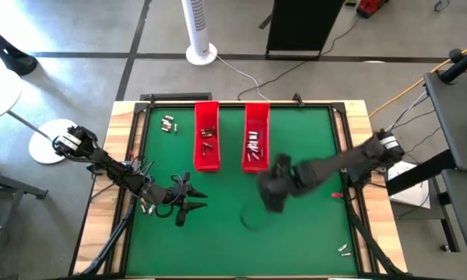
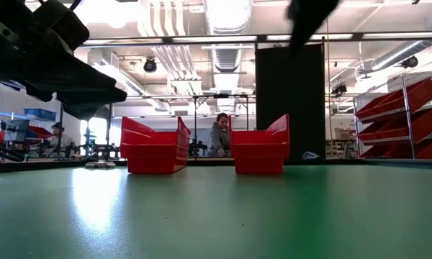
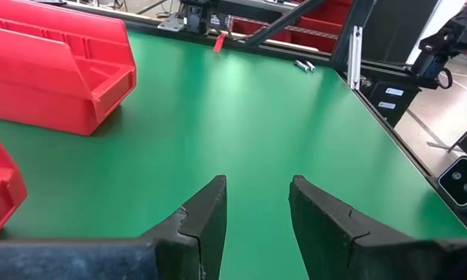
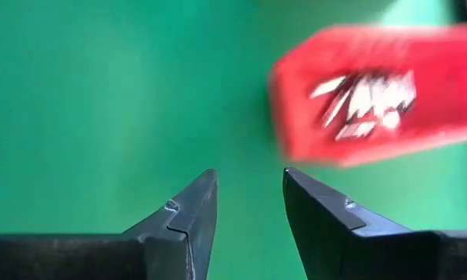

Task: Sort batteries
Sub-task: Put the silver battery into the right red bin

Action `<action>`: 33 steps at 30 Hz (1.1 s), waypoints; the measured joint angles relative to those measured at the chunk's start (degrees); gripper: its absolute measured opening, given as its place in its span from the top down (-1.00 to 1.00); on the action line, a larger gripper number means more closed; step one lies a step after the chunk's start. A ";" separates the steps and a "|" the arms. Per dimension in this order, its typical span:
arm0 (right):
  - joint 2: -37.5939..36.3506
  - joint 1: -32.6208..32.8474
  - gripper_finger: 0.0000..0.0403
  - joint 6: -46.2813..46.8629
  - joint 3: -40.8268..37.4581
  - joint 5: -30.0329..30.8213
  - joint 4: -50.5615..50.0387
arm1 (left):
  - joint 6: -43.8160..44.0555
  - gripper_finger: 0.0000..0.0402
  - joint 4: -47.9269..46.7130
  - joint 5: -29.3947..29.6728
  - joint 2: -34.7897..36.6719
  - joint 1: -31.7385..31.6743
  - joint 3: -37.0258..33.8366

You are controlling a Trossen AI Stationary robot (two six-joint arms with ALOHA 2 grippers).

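Observation:
Two long red trays stand side by side at the table's far middle. The left tray (image 1: pixel 206 138) holds a few small dark batteries and the right tray (image 1: pixel 255 138) holds several small silvery batteries (image 4: pixel 362 97). A few loose batteries lie at the far left (image 1: pixel 168 123), and two lie by the near right corner (image 1: pixel 344 250). My left gripper (image 3: pixel 257 190) hovers low over the mat near the left side (image 1: pixel 193 201), open, with nothing between its fingers. My right gripper (image 4: pixel 249 183) hangs blurred above the mat just in front of the right tray (image 1: pixel 272 194). It is open and holds nothing.
Bare green mat (image 1: pixel 296 233) lies in front of the trays and across the near half of the table. A black frame (image 1: pixel 350 140) runs along the table's edges. In the low view a person (image 2: pixel 219 135) sits in the room behind the trays.

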State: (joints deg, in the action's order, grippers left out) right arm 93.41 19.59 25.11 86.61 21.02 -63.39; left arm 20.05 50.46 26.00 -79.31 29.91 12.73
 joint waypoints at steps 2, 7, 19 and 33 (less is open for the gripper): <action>0.31 5.50 0.30 7.59 -0.02 -0.91 -4.72 | 0.00 0.40 0.01 0.00 0.00 0.00 0.00; 2.08 17.66 0.28 28.89 -1.81 -13.73 -15.66 | 0.00 0.40 0.04 0.00 0.00 -0.01 0.00; 8.49 34.14 0.01 46.35 -7.17 -41.75 -13.75 | 0.00 0.40 0.04 0.00 0.00 0.00 0.00; 15.45 37.28 -0.19 34.39 -9.02 -45.77 -9.75 | 0.00 0.40 0.06 0.00 0.00 0.00 0.00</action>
State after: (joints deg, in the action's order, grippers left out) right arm 108.86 56.87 59.50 77.59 -24.75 -73.14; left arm 20.05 50.52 26.00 -79.31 29.91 12.73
